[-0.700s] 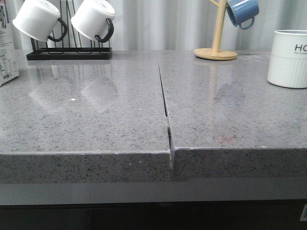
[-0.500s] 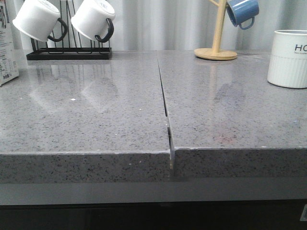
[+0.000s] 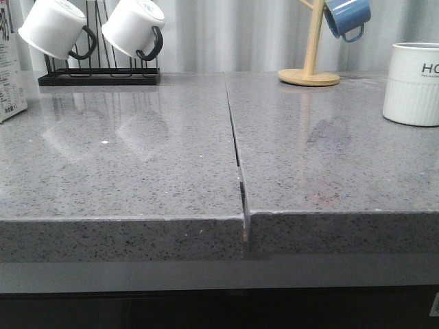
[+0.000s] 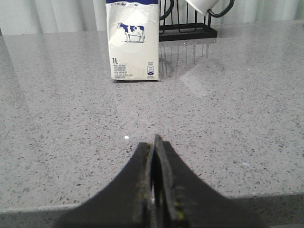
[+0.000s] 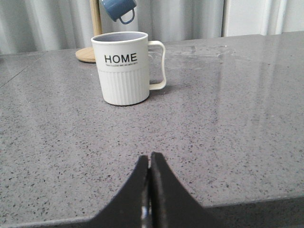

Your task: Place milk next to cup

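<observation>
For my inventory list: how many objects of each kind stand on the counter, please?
Milk carton: 1
Large white HOME cup: 1
Small white mugs with black handles: 2
Blue mug: 1
Black wire mug rack: 1
Wooden mug tree: 1
Total: 7

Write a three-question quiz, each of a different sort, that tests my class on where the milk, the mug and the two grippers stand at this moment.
1. True or false: the left gripper is shut on the milk carton.
2. Multiple choice: the word printed on the white ribbed cup is A) MILK, B) HOME, C) CAFE.
3. Short answer: in the front view, at which edges of the grey countertop do the carton and the cup stand?

Key
1. False: its jaws are closed on nothing, short of the carton. The right gripper is also shut and empty.
2. B.
3. Carton at the far left, cup at the far right.
</observation>
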Tool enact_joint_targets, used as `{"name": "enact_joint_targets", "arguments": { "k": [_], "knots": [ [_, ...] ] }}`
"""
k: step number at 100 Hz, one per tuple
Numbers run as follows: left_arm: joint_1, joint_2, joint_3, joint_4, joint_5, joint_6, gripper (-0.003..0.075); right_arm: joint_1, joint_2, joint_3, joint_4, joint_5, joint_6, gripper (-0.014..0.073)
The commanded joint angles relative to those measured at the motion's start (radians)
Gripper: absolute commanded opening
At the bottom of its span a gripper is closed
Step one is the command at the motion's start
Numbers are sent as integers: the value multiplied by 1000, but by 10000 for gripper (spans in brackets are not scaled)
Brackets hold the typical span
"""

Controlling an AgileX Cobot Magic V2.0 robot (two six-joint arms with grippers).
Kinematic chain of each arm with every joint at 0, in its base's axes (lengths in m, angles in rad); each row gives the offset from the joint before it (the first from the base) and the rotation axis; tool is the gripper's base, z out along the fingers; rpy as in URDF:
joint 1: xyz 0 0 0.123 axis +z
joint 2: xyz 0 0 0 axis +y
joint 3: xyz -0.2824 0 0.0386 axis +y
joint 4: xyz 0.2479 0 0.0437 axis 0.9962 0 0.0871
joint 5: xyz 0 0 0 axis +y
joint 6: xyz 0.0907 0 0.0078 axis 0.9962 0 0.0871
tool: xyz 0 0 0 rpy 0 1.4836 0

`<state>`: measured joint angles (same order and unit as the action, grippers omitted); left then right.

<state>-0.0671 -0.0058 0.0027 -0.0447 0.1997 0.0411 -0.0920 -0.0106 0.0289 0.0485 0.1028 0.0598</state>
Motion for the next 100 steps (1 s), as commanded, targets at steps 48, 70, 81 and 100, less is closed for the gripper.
{"name": "enact_joint_targets", "arguments": {
  "k": [48,70,81,100],
  "knots": [
    [4,-31,37,-5,-80,-9,-20,-5,158,-378,-6,292,-4,-68],
    [4,-31,37,-5,-80,-9,-21,-3,335,-410,-7,143,-6,-27],
    [4,-31,37,-5,-80,-9,-21,-3,446,-411,-6,67,-5,156],
    [4,-31,37,-5,-80,-9,-21,-3,647,-411,-6,-147,-5,376]
  ]
}}
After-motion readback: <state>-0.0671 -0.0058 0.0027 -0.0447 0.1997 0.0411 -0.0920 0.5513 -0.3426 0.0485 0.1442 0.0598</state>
